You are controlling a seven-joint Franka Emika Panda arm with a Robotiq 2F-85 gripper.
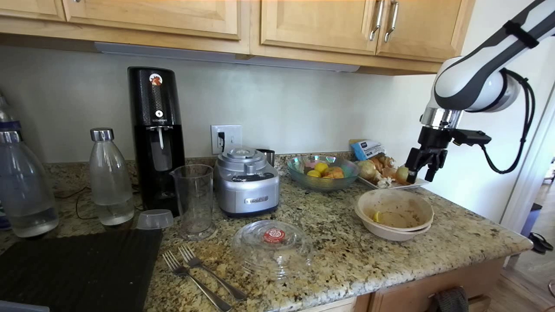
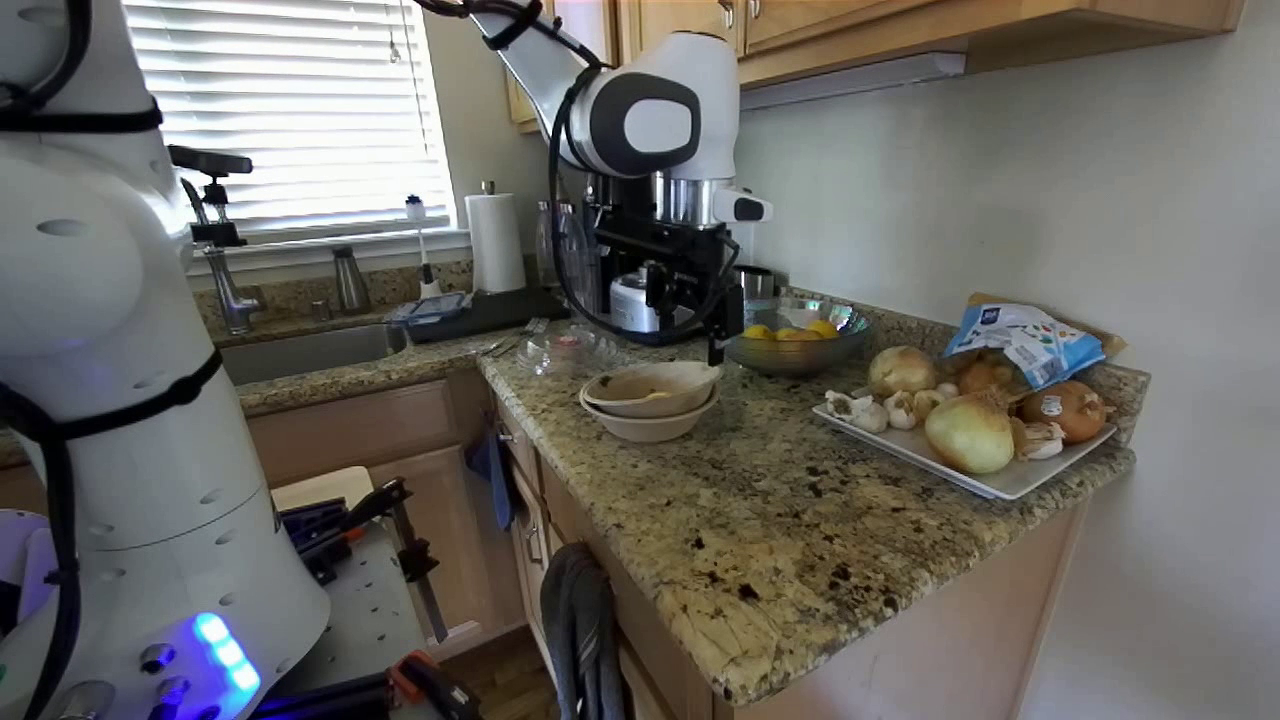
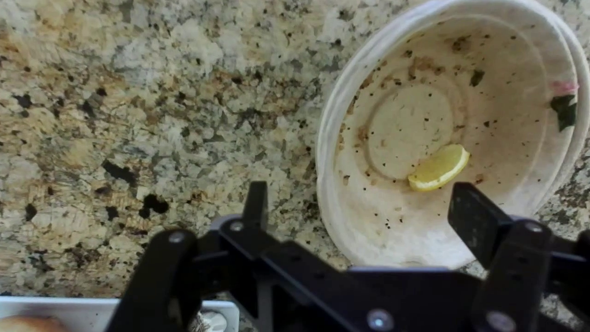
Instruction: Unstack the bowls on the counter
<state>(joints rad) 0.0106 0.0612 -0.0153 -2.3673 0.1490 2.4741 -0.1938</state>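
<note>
Two beige bowls stand nested on the speckled granite counter (image 1: 334,277). The top bowl (image 1: 403,212) sits tilted in the lower bowl (image 1: 388,234) and holds a lemon wedge (image 3: 438,168) and food bits. Both also show in an exterior view, top bowl (image 2: 640,390) above lower bowl (image 2: 650,430). In the wrist view the top bowl (image 3: 410,124) fills the right; only a strip of the lower bowl (image 3: 584,87) shows. My gripper (image 1: 420,177) is open and empty above the bowls. In the wrist view (image 3: 359,198) one finger appears over the bowl's inside, the other over bare granite.
A white plate (image 2: 985,490) with onions and garlic lies beside the bowls. A glass bowl (image 1: 299,175) with yellow fruit stands behind them, next to the food processor (image 1: 249,193). A clear plastic lid (image 1: 273,251) and two forks (image 1: 201,277) lie on the counter.
</note>
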